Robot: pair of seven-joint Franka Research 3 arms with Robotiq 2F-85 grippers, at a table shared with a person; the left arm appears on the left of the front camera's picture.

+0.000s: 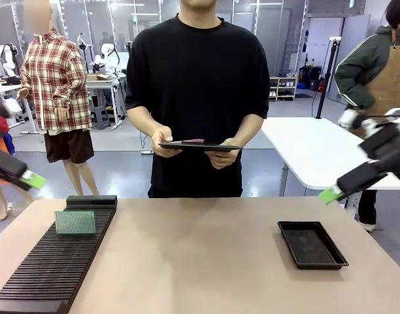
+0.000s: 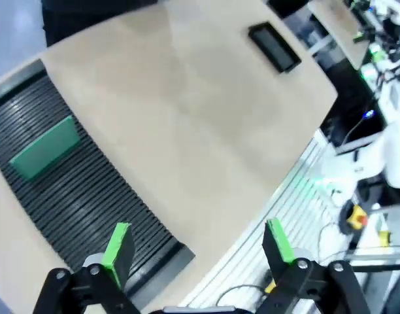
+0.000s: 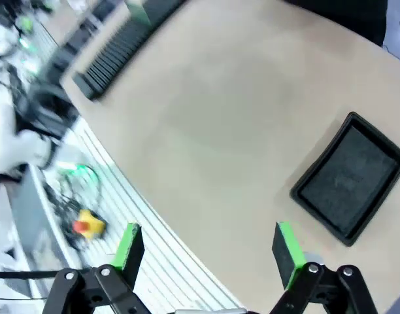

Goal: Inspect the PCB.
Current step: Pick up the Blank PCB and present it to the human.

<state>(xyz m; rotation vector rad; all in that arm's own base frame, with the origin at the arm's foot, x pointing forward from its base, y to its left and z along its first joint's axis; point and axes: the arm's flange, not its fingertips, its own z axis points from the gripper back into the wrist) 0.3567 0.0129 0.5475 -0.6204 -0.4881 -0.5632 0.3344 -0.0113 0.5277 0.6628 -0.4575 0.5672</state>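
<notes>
The PCB (image 1: 75,222) is a thin green board standing upright in a slot of the black ribbed rack (image 1: 50,268) at the table's left; in the left wrist view the PCB (image 2: 46,148) shows on the rack (image 2: 89,196). My left gripper (image 1: 31,178) hovers open above the table's left edge, up and to the left of the board, nothing between its green pads (image 2: 118,243). My right gripper (image 1: 332,192) hangs open above the table's right side, near the black tray. Its pads (image 3: 286,247) hold nothing.
A shallow black tray (image 1: 312,244) lies on the right of the tan table (image 1: 200,261); the tray (image 3: 350,178) also appears in the right wrist view. A person in black stands at the far side holding a dark clipboard (image 1: 200,146) in both hands.
</notes>
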